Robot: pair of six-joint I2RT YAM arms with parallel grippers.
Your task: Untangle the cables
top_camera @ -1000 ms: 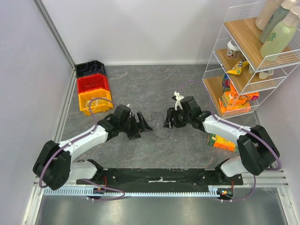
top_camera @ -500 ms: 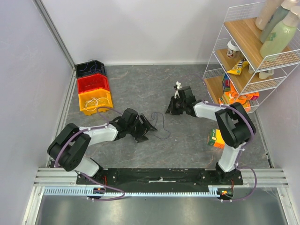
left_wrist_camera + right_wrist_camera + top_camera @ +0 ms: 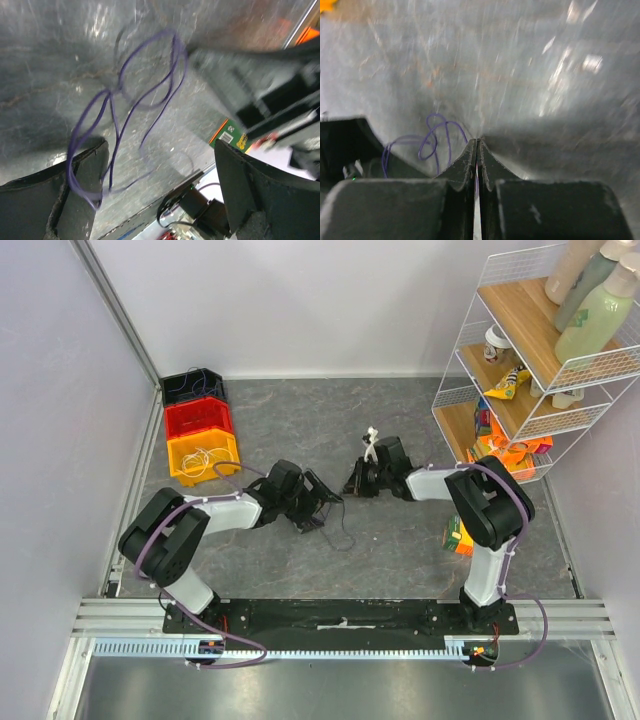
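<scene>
On the grey table, an untangling is judged to be in hand. The left gripper stands wide apart. The right gripper, at its two o'clock from overhead, is pressed together. The purple cable is looped between them, at six to seven o'clock of the right tips; whether it is pinched cannot be told. Next, a closing of the left gripper on a strand is called for.

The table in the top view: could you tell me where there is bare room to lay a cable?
Bare table lies between the back wall and the left hand and right hand, from bins to shelf, and between the arms and the base rail. Crowded: where the hands meet the purple cable.
</scene>
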